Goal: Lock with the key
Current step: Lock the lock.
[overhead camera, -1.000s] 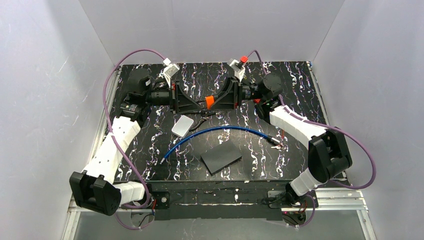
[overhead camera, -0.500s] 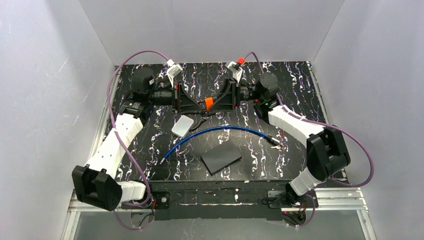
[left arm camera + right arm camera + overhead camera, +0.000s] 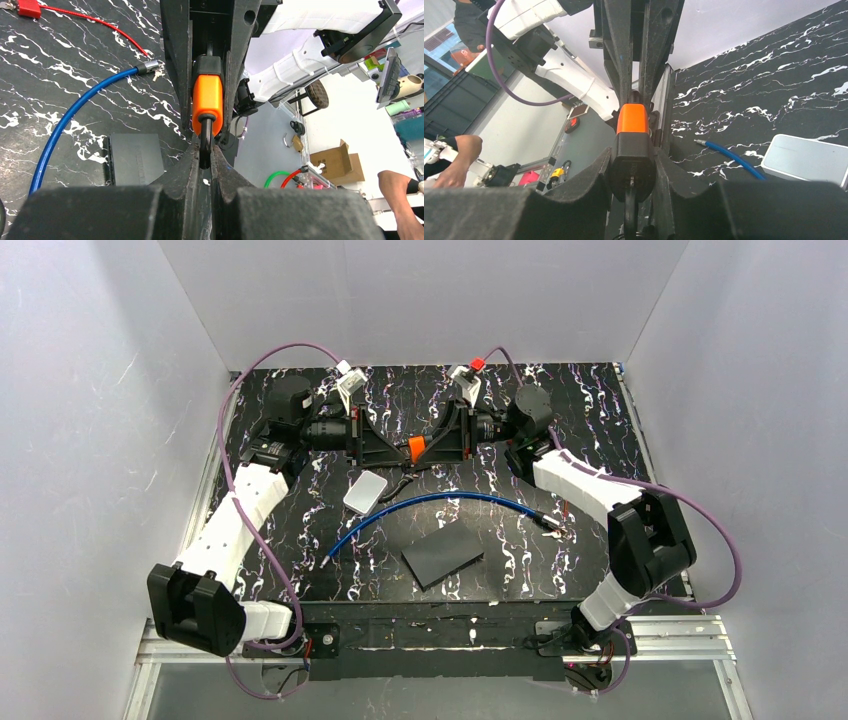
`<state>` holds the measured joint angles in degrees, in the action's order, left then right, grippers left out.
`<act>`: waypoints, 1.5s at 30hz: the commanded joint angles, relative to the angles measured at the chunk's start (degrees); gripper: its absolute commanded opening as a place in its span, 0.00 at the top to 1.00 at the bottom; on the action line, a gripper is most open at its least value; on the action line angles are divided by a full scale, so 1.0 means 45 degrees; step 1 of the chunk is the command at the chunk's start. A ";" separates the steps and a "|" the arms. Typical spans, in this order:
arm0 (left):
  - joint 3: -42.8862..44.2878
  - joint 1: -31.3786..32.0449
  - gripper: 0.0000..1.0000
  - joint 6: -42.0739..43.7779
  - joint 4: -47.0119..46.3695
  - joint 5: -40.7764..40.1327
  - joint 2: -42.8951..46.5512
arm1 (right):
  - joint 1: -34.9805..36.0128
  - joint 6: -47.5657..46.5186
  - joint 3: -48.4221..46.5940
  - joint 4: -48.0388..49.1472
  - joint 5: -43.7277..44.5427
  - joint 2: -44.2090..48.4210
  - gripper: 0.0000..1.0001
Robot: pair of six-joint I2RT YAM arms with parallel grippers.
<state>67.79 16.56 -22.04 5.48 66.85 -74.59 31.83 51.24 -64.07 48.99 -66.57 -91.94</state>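
The lock, a long blue cable (image 3: 450,498) with silver metal ends, lies loose on the marbled black table (image 3: 590,400), also seen in the left wrist view (image 3: 65,125). Above the table's far middle, both grippers meet on a small orange-and-black padlock (image 3: 417,446). My left gripper (image 3: 204,155) is shut on its dark shackle (image 3: 205,135). My right gripper (image 3: 631,160) is shut on the padlock's black lower body (image 3: 633,150). A dark key (image 3: 630,210) sticks out of the keyhole toward the right wrist camera.
A small pale box (image 3: 365,492) lies just left of the cable's arch. A flat black card (image 3: 442,553) sits nearer the front edge. A thin red loop (image 3: 100,22) and small metal pieces (image 3: 553,530) lie by the cable's right end. Grey walls enclose the table.
Both arms have shifted their elbows and wrists slightly toward the far side. The padlock stays held between the two grippers at almost the same spot.
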 commanded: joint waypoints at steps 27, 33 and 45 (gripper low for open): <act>0.0971 -0.0796 1.00 0.3007 0.2811 0.1400 0.0336 | -0.1208 -0.6371 -0.2511 -0.7255 -0.0606 0.0783 0.21; 0.1017 -0.0794 1.00 0.3042 0.2865 0.1475 0.0314 | -0.1040 -0.6406 -0.2360 -0.7334 -0.1170 0.0819 0.31; 0.1107 -0.0789 1.00 0.3122 0.2968 0.1316 0.0101 | -0.1039 -0.8360 -0.2723 -0.9753 -0.1243 0.1073 0.57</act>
<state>70.24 13.08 -8.75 18.94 69.93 -74.70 27.03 17.37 -73.10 8.14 -71.35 -89.62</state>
